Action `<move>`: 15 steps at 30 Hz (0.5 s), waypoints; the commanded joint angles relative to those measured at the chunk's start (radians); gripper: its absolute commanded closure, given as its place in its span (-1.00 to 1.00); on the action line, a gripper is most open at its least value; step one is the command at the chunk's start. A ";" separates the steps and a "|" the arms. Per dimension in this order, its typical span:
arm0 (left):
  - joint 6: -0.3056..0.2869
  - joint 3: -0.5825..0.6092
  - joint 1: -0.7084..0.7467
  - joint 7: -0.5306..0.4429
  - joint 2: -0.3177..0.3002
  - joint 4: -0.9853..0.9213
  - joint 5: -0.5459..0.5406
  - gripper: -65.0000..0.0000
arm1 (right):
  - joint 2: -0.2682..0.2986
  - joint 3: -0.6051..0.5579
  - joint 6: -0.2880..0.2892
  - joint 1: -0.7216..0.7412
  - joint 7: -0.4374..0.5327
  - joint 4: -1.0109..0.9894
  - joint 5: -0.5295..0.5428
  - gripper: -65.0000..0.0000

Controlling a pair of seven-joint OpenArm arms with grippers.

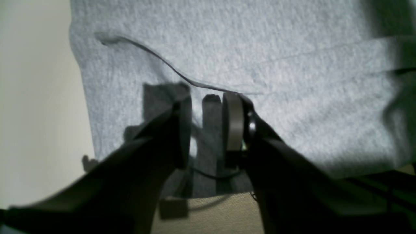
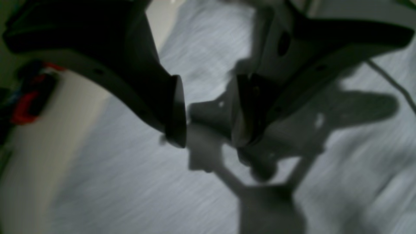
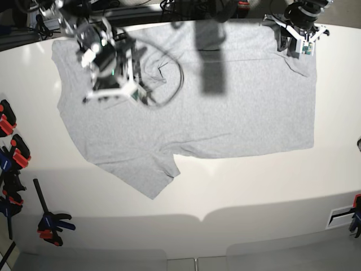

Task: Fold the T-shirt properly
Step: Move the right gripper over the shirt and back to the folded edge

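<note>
Spread across the white bench (image 3: 237, 186), the grey T-shirt (image 3: 225, 113) lies mostly flat with its plain side up, one short sleeve (image 3: 144, 172) pointing toward the near edge and the far hem running along the back of the bench. A loop of dark cable on the right arm hangs above the shirt.

The right claw (image 2: 208, 112) hangs above the shirt at the base view's upper left, and its wrist view shows the two dark fingers standing apart with nothing between them, only grey cloth and their own shadow below. That wrist picture is smeared, so fine detail of the cloth is lost.

The left claw (image 1: 206, 130) sits at the shirt's far corner, at the upper right of the base view. In its wrist view the fingers are partly apart with a narrow gap; a folded edge (image 1: 169, 66) of cloth runs as a dark line up to the tip of one finger (image 1: 232, 123), and I cannot tell whether any cloth is pinched there.

Several red and black clamps (image 3: 14, 147) lie along the bench's left border, apart from the shirt, and another clamp (image 3: 51, 223) lies nearer the front edge.
</note>
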 commanded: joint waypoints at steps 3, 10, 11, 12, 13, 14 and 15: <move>0.001 -0.005 0.007 -0.024 -0.007 0.017 -0.003 0.55 | 0.056 0.016 -0.070 -0.071 0.005 0.093 -0.043 0.32; 0.000 -0.005 0.007 -0.024 -0.007 0.017 -0.003 0.55 | 0.061 0.265 -0.096 -0.283 0.018 0.174 -0.011 0.32; 0.000 -0.005 0.006 -0.024 -0.007 0.017 -0.003 0.55 | 0.058 0.319 -0.095 -0.313 0.035 0.174 0.034 0.32; 0.000 -0.005 0.006 -0.024 -0.007 0.017 -0.003 0.55 | 0.048 0.373 -0.090 -0.344 0.058 0.174 0.072 0.32; 0.000 -0.005 0.006 -0.024 -0.007 0.017 -0.003 0.55 | 0.036 0.427 -0.077 -0.371 0.087 0.174 0.114 0.32; 0.000 -0.005 0.006 -0.024 -0.007 0.017 -0.003 0.55 | 0.023 0.480 -0.063 -0.394 0.111 0.173 0.159 0.32; 0.000 -0.005 0.006 -0.024 -0.007 0.017 -0.003 0.55 | 0.008 0.531 -0.043 -0.412 0.127 0.173 0.209 0.32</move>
